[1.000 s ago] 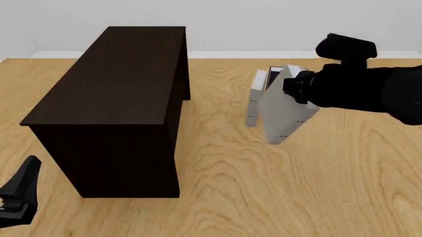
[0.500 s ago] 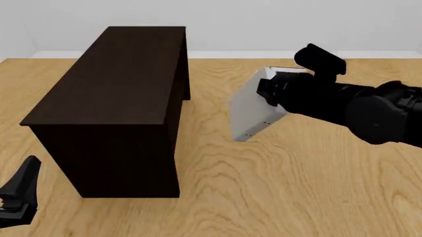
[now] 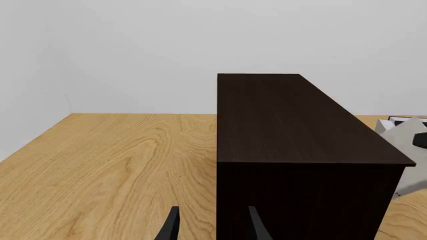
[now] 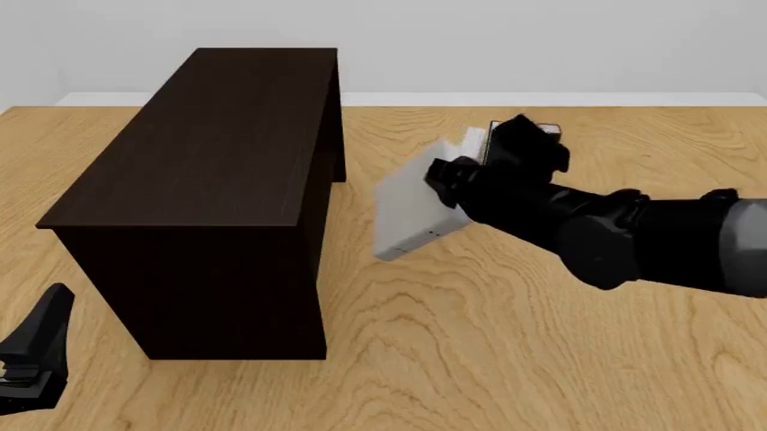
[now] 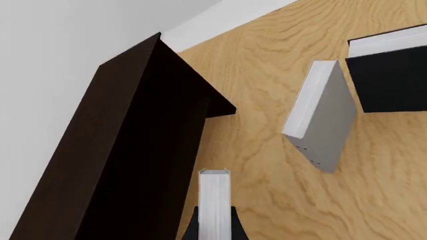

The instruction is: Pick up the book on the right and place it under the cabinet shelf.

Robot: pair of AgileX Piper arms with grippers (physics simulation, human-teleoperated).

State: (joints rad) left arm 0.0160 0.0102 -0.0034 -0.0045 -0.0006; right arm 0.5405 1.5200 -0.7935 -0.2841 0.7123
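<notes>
right gripper (image 4: 441, 184): clamping the book (image 4: 410, 208) between both fingers; in the right wrist view the book's white page edge (image 5: 215, 202) is sitting squarely between the two dark fingertips.
book position: hanging in mid-frame of the front view, clear of the table, tilted, just right of the cabinet shelf (image 4: 204, 171) and not touching it.
reason for the grip: holding the book by one edge is leaving most of its slab free ahead of the fingers, which, as a judgement, is suiting an edge-first entry into the recess.
cabinet shelf: occupying the left half of the front view, flat dark top, open recess facing the book side; the recess interior is too dark to read.
left gripper (image 4: 30, 364): sitting at the lower left corner of the front view; its fingers (image 3: 171, 227) are standing narrowly apart with nothing between them.
other books: a slimmer grey book (image 5: 321, 115) and a black-covered book (image 5: 390, 72) are standing upright on the table at the upper right of the right wrist view.
step in hand: carrying the book toward the recess; placement is not yet done.
surface: light wooden table (image 4: 504, 341) with strong grain.
room: plain pale wall (image 3: 200, 45) with a white skirting strip behind the table's far edge.
</notes>
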